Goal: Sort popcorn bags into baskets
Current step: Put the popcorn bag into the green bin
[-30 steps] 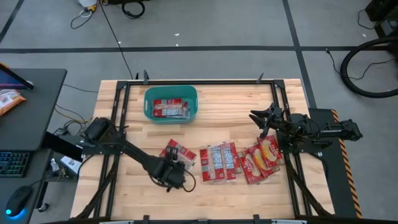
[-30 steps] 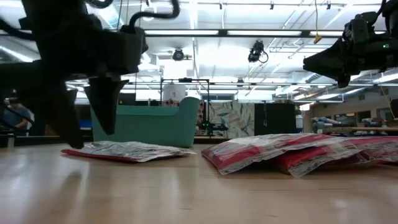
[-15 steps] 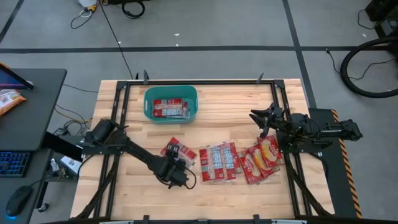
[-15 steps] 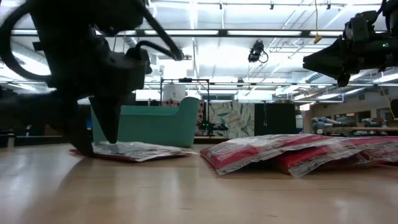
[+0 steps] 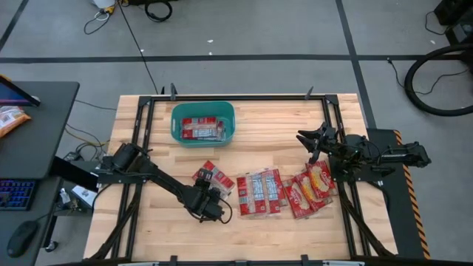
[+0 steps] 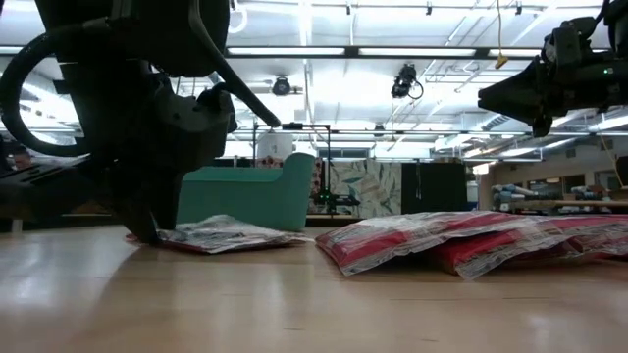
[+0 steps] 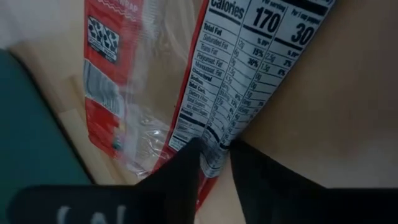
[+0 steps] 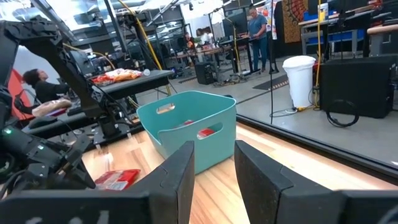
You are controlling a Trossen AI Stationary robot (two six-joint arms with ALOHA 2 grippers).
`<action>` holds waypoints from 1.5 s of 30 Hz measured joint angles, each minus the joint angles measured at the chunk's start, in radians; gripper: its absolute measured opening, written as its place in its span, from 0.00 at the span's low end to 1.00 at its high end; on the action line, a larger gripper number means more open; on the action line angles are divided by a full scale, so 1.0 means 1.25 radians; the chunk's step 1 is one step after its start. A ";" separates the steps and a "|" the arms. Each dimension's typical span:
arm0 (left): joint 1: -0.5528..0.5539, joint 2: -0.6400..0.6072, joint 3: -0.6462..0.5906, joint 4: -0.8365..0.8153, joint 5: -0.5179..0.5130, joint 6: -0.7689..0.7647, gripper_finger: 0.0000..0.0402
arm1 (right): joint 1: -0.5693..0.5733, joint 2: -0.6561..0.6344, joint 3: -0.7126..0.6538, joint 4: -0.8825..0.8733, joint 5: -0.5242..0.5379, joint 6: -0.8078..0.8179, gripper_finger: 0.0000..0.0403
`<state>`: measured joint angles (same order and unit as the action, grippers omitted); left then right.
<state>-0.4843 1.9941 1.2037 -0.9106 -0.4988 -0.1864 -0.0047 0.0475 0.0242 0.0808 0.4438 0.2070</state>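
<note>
We watch the left claw (image 7: 214,163) pinch the corner of a light, crinkly, slippery popcorn bag (image 5: 211,177) lying mid-counter; the right claw (image 5: 309,140) waits parted near the counter's right edge.

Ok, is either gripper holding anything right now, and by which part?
The left gripper is pinching a popcorn bag by the end edge of its nutrition-label side. The right gripper hangs open, holding nothing.

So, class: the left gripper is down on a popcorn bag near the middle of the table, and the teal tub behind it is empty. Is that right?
Not quite. The teal tub is not empty: the high view shows red bags in it. The left gripper is indeed down on a popcorn bag near the middle of the table.
</note>
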 joint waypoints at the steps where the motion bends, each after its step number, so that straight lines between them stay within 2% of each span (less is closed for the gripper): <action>1: 0.000 0.000 -0.001 0.001 0.000 0.000 0.21 | 0.000 0.000 0.000 0.001 0.000 0.000 0.29; 8: 0.001 -0.003 0.000 0.002 0.008 -0.010 0.02 | 0.000 0.000 0.000 0.000 0.000 0.000 0.29; 17: 0.019 -0.095 -0.002 -0.019 0.015 -0.050 0.01 | 0.000 0.000 0.000 0.000 0.000 0.000 0.30; 30: 0.059 -0.280 0.000 -0.050 -0.041 -0.100 0.00 | 0.000 0.000 0.000 0.000 0.000 0.000 0.29; 41: 0.064 -0.300 0.000 -0.074 -0.071 -0.097 0.00 | 0.000 0.000 0.000 0.000 0.000 0.000 0.30; 45: 0.070 -0.310 0.034 -0.129 -0.100 -0.099 0.00 | 0.000 0.000 0.000 0.000 0.000 0.000 0.30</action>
<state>-0.3967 1.6066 1.2459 -1.0719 -0.6244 -0.3098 -0.0048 0.0475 0.0242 0.0807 0.4435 0.2073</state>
